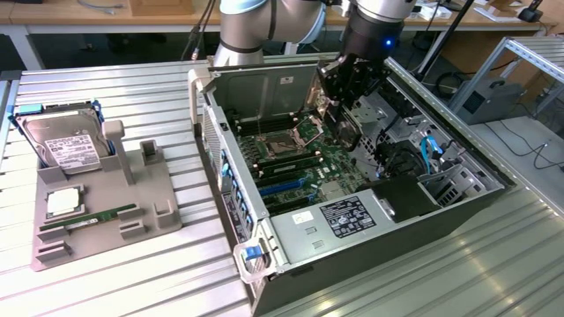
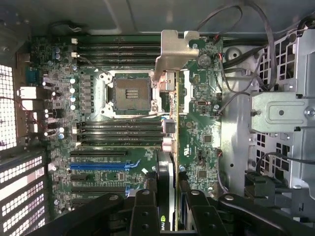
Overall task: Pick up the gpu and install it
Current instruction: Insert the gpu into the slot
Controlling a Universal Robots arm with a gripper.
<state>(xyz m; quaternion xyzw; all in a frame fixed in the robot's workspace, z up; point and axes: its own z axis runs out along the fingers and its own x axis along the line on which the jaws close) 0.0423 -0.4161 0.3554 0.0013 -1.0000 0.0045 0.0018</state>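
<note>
Item: gpu (image 2: 166, 187), clamped edge-on in gripper (image 2: 169, 209), hanging above motherboard (image 2: 197, 137) inside open computer case (image 1: 264, 89). Long axis roughly level, parallel to board; silvery bracket (image 2: 174, 54) at far end. Handling, as judged: keep grip firm, level card along blue slot (image 2: 98, 165), turn bracket toward case's rear wall, seat squarely without forcing.

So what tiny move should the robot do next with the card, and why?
Probably slide the gpu sideways toward the blue slot. The end effector grips it above the board, with its bracket hanging by the socket, not over the slot, so pushing down here would likely miss.
</note>
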